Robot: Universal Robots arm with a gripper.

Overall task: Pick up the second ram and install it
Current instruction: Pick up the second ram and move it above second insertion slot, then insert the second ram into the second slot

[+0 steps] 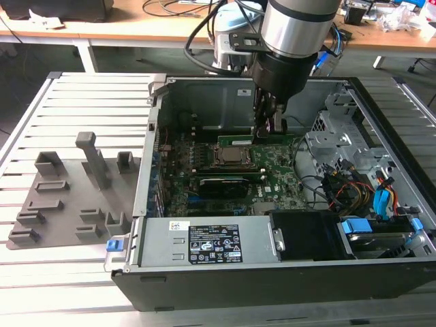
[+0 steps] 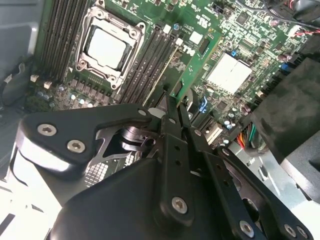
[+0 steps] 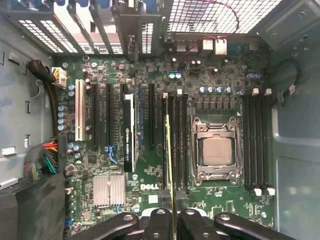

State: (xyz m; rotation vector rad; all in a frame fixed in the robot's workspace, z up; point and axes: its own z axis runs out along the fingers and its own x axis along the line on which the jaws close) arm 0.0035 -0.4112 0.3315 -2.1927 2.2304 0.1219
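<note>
The second ram [image 3: 170, 155] is pinched edge-on between the closed fingers of the pincer [image 3: 173, 212], hanging over the motherboard [image 3: 220, 75] inside the open computer case [image 1: 381, 116]. In the first wrist view its thin edge runs along the bank of memory slots [image 3: 175, 140] just beside the processor socket [image 3: 216, 152]; whether it touches a slot cannot be told. In the second wrist view the green stick [image 2: 195, 65] juts out from the pincer [image 2: 172, 107], tilted across the board beside the same slots.

Close around it: the socket's metal frame on one side, and on the other a black card [image 3: 130, 132] standing in an expansion slot, with a finned heatsink [image 3: 109, 190] near it. A second bank of memory slots [image 3: 255, 142] lies beyond the socket. In the exterior view the arm [image 1: 296, 41] reaches down into the case, with a tangle of coloured cables [image 1: 354, 187] at that view's right, and a grey holder tray [image 1: 68, 197] sits on the slatted tabletop [image 1: 88, 102] at its left.
</note>
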